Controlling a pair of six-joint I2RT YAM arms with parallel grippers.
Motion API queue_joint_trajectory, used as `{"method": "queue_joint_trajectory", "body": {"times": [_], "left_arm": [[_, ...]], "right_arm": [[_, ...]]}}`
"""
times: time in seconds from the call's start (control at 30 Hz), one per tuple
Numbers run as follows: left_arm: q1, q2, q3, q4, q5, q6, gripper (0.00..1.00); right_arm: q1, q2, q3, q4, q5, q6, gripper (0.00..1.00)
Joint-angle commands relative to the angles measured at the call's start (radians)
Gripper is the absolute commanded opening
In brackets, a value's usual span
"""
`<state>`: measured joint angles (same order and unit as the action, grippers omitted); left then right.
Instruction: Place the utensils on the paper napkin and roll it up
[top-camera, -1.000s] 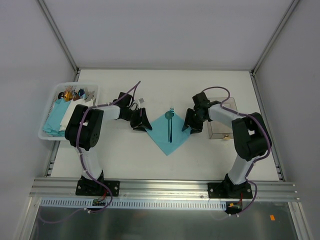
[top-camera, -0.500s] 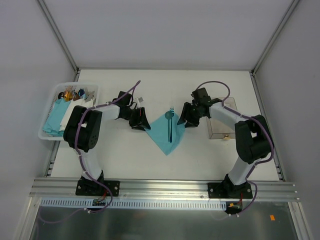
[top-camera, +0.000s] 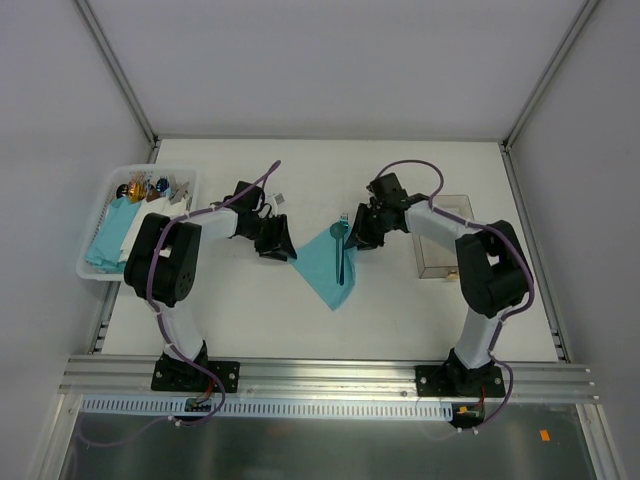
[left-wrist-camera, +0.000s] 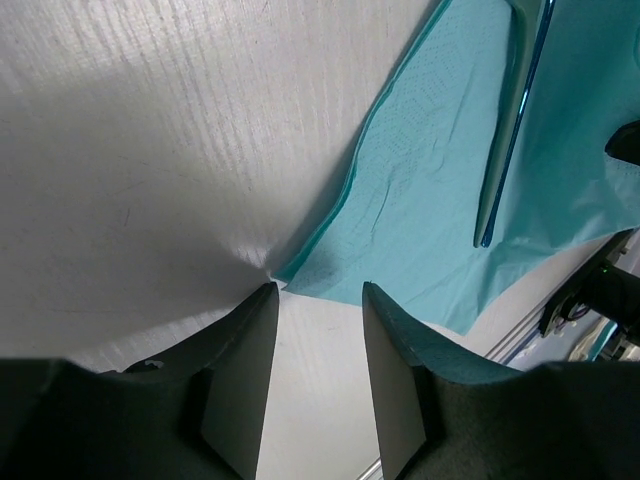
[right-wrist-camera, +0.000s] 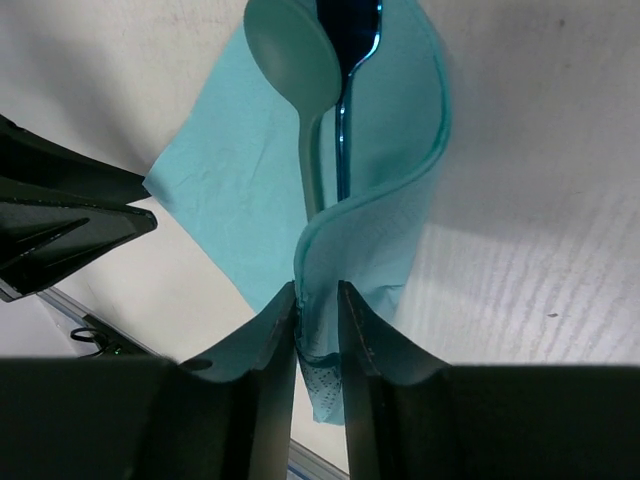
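Observation:
The teal-blue paper napkin (top-camera: 322, 265) lies mid-table with the utensils (top-camera: 341, 255) lengthwise on it. In the right wrist view a pale teal spoon (right-wrist-camera: 292, 55) and a darker blue utensil (right-wrist-camera: 343, 110) lie side by side. My right gripper (right-wrist-camera: 317, 292) is shut on the paper napkin's (right-wrist-camera: 385, 200) right corner, which curls up and over toward the utensils. My left gripper (left-wrist-camera: 320, 292) stands open on the table at the paper napkin's (left-wrist-camera: 420, 200) left corner, with nothing between its fingers. The utensils' handles (left-wrist-camera: 510, 130) show beyond it.
A white basket (top-camera: 92, 270) with napkin bundles and small items stands at the left edge. A clear plastic box (top-camera: 440, 262) sits under the right arm. The left arm's gripper (right-wrist-camera: 70, 225) shows dark at the left of the right wrist view.
My right gripper has moved left toward the utensils and narrowed onto the napkin's right corner, drawing that side up and inward. The left gripper has barely moved.

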<state>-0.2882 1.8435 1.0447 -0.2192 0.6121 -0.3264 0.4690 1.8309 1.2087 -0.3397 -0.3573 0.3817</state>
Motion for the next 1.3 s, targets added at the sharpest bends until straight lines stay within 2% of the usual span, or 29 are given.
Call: {"method": "queue_joint_trajectory", "body": {"times": [0.0, 0.03, 0.13, 0.47, 0.8, 0.93, 1.03, 1.2, 1.27], "left_arm": [[-0.002, -0.049, 0.018, -0.035, -0.052, 0.044, 0.4], [-0.002, -0.052, 0.017, -0.04, -0.055, 0.046, 0.4], [-0.002, -0.053, 0.017, -0.045, -0.057, 0.047, 0.4], [-0.003, -0.02, 0.028, -0.052, -0.045, 0.043, 0.35], [-0.003, -0.029, 0.029, -0.054, -0.023, 0.041, 0.35], [-0.002, -0.055, 0.032, -0.052, -0.015, 0.044, 0.35], [0.001, -0.085, 0.034, -0.051, -0.012, 0.043, 0.35], [0.009, -0.115, 0.041, -0.051, -0.002, 0.036, 0.35], [0.009, -0.118, 0.038, -0.051, -0.002, 0.035, 0.35]], "right_arm": [[0.017, 0.01, 0.054, 0.019, -0.023, 0.013, 0.22], [0.02, 0.011, 0.057, 0.016, -0.023, 0.011, 0.16], [0.028, 0.021, 0.069, 0.016, -0.031, 0.011, 0.11], [0.057, 0.067, 0.118, 0.013, -0.043, 0.016, 0.11], [0.071, 0.126, 0.149, 0.014, -0.051, 0.019, 0.13], [0.074, 0.143, 0.149, 0.028, -0.066, 0.026, 0.25], [0.076, 0.154, 0.15, 0.044, -0.077, 0.036, 0.27], [0.077, 0.157, 0.149, 0.057, -0.095, 0.046, 0.28], [0.077, 0.14, 0.146, 0.059, -0.088, 0.048, 0.25]]}}
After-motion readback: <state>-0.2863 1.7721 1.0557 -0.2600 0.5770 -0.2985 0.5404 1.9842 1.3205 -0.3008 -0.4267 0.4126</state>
